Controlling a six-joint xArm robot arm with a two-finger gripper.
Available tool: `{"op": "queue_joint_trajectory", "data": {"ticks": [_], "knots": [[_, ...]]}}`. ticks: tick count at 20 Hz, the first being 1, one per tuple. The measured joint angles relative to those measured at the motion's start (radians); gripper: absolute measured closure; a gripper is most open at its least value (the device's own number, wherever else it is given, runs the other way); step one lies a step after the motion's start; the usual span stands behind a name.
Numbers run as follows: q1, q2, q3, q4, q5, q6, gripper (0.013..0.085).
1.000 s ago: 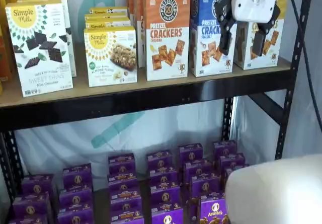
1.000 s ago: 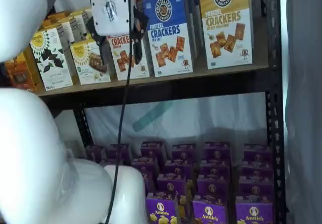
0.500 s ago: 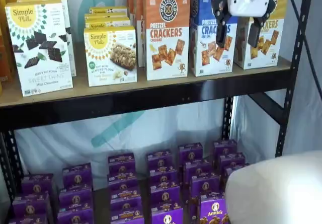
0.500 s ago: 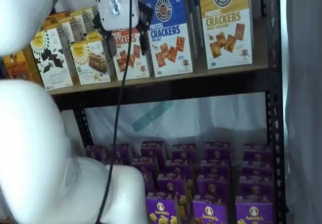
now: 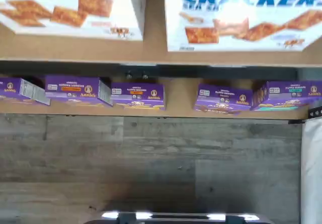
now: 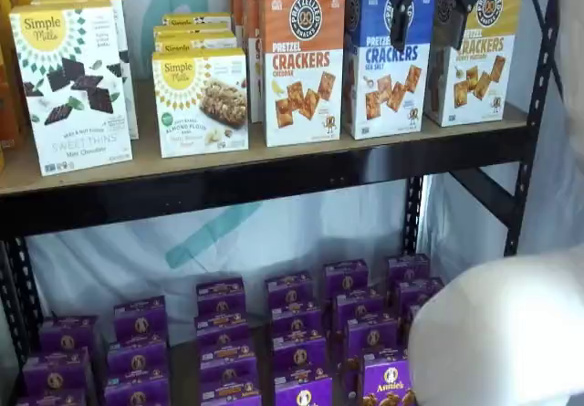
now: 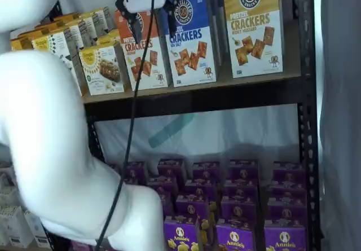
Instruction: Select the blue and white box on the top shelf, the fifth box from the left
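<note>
In the wrist view, the lower part of the blue and white box point(image 5: 241, 20) shows on the top shelf point(image 5: 151, 53), with the orange-topped carton point(image 5: 70, 7) close beside it and purple boxes point(image 5: 138, 94) on the shelf below.

In a shelf view, the gripper point(image 6: 425, 18) hangs at the picture's upper edge in front of the blue and white box point(image 6: 388, 68), jaws spread and empty.

In a shelf view, the gripper point(image 7: 148, 8) sits over the gap between the orange carton point(image 7: 141, 56) and the blue box point(image 7: 189, 42). Closing off-centre could pinch the neighbouring carton or tip the target backward.
</note>
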Motion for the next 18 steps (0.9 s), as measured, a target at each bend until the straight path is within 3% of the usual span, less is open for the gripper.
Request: {"op": "queue_joint_trajectory", "data": {"ticks": [8,13,18], "knots": [[-0.033,0.079,-0.052,0.014,-0.031,-0.030,0.0130],[-0.034,0.123,-0.089,0.012,-0.003,-0.033,0.0130],[-0.040,0.124,-0.073,0.021,0.003,-0.035,0.0130]]}}
